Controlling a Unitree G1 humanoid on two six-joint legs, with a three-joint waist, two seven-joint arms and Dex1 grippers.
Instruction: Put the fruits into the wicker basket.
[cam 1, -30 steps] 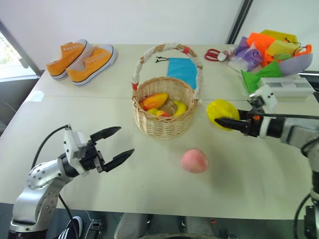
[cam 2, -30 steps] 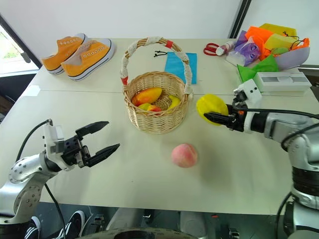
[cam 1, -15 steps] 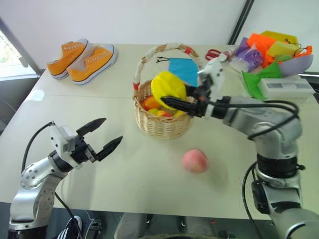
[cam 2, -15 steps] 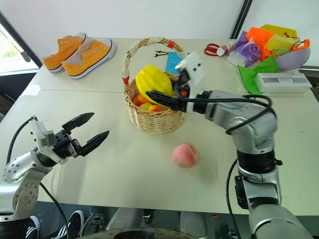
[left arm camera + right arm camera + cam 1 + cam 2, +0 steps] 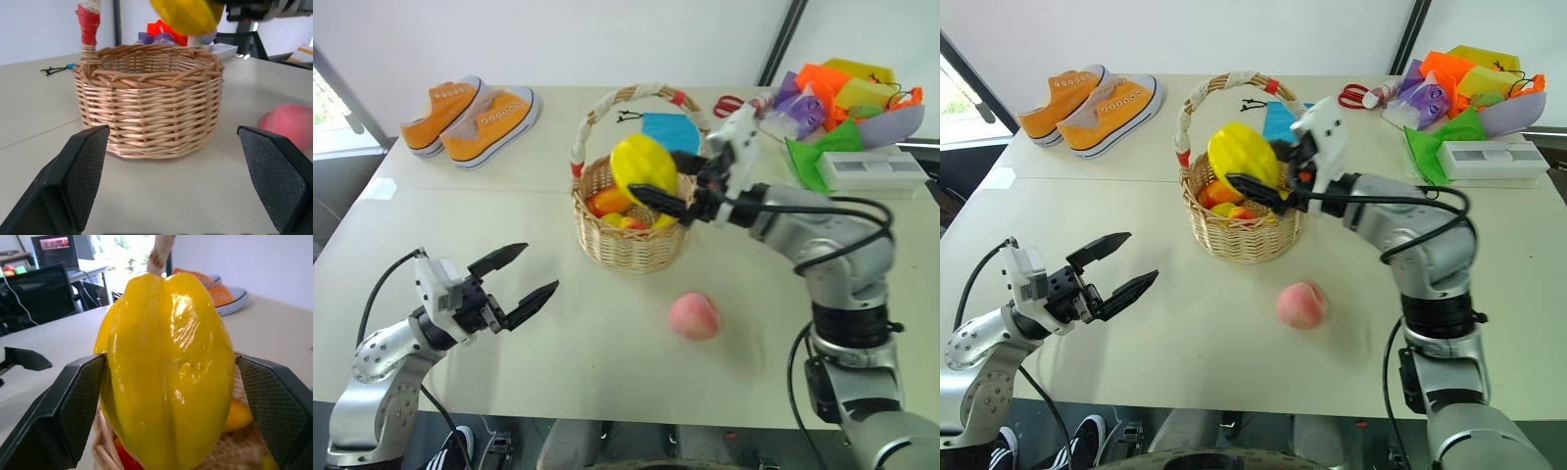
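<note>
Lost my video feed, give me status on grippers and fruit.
Right gripper over wicker basket, star fruit between its fingers. Left gripper open, empty. Peach on table, path unobstructed.

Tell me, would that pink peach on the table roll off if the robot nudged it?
Probably yes. The peach looks round and smooth and lies on the bare flat table with nothing beside it, so a sideways push would likely send it rolling. It looks like a hard, glossy toy, so it may slip between narrow fingers but probably would not squash.
</note>
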